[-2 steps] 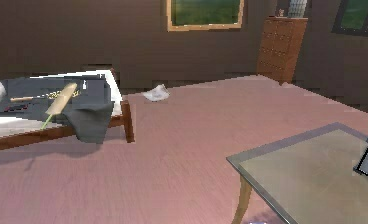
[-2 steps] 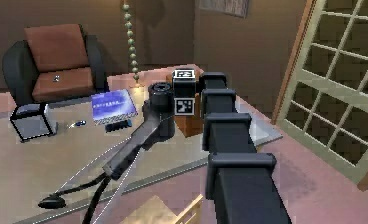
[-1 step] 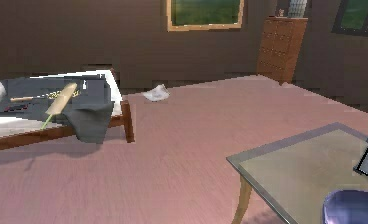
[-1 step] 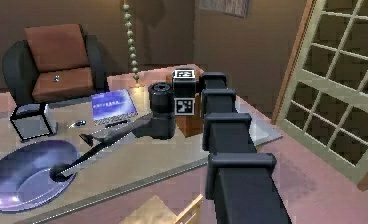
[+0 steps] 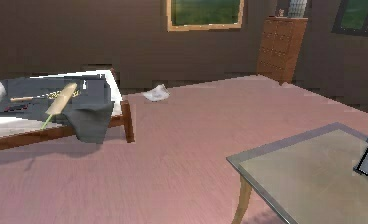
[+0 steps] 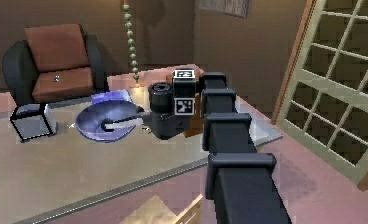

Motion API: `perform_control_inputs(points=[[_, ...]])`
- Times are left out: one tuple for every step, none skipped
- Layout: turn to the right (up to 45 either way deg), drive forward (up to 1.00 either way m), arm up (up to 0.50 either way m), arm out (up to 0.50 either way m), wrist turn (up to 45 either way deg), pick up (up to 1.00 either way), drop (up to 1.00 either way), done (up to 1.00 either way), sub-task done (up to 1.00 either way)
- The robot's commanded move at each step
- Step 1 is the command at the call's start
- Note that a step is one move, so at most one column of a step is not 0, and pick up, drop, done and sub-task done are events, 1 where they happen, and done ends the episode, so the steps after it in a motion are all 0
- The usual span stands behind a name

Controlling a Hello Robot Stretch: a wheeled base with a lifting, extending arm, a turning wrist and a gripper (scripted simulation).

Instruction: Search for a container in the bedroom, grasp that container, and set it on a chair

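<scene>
A blue bowl (image 6: 102,122) stands on the glass tabletop (image 6: 82,170) in the arm side view. The dark arm (image 6: 227,150) rises from the bottom edge to two white marked squares. Left of them is my gripper (image 6: 150,112), its far end over the bowl's middle. Because the bowl stands on the table there, I cannot tell whether the gripper holds anything. A small grey box-shaped container (image 6: 30,122) stands further left on the same table. Beyond the table is a dark armchair (image 6: 54,62) with brown cushions and a small object on its seat.
The forward view has a bed (image 5: 52,110) at the left with a bat and a grey cloth on it. A white thing (image 5: 156,94) lies on the pink floor, and a wooden dresser (image 5: 282,48) stands at the back. The glass table's corner (image 5: 292,165) fills the lower right. A paned door (image 6: 337,90) is at the arm side view's right.
</scene>
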Motion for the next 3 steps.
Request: perform_control_inputs(points=[[0.0, 0.0, -0.4, 0.0, 0.0, 0.0, 0.0, 0.0, 0.0], [0.0, 0.0, -0.5, 0.0, 0.0, 0.0, 0.0, 0.0, 0.0], [0.0, 0.0, 0.0, 0.0, 0.0, 0.0, 1.0, 0.0, 0.0]])
